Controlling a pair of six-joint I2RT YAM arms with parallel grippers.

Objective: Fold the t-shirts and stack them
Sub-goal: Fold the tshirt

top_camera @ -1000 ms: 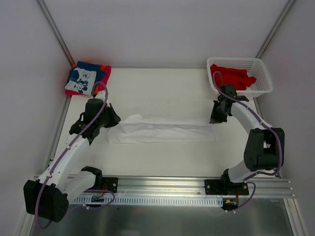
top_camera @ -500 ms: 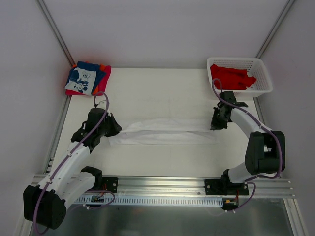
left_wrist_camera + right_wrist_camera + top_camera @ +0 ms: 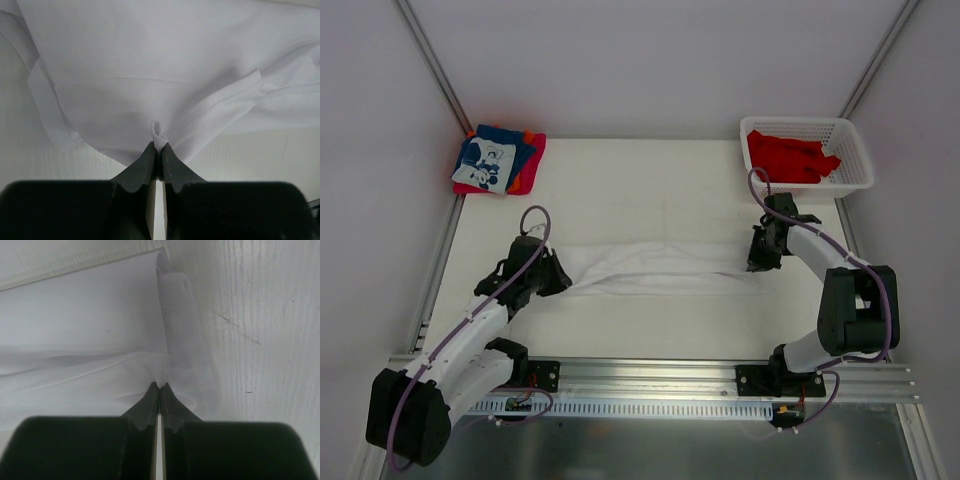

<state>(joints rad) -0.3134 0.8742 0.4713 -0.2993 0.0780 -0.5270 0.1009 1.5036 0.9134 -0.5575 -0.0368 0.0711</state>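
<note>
A plain white t-shirt [image 3: 660,268] lies stretched as a long band across the table's middle. My left gripper [image 3: 558,277] is shut on its left end; the left wrist view shows a pinch of white cloth [image 3: 159,131] between the closed jaws [image 3: 159,150]. My right gripper [image 3: 758,262] is shut on the right end, with a fold of cloth [image 3: 161,371] pinched at the tips [image 3: 160,387]. Folded shirts in blue with a white print, red and orange [image 3: 498,160] are stacked at the back left. Bright red shirts [image 3: 790,155] lie in the basket.
A white plastic lattice basket [image 3: 855,150] stands at the back right corner. Metal frame posts run along the left and right sides. The arm bases sit on a rail at the near edge.
Both grippers have moved toward the near edge, dragging the white shirt with them; its left end has come nearer and the band has narrowed.
</note>
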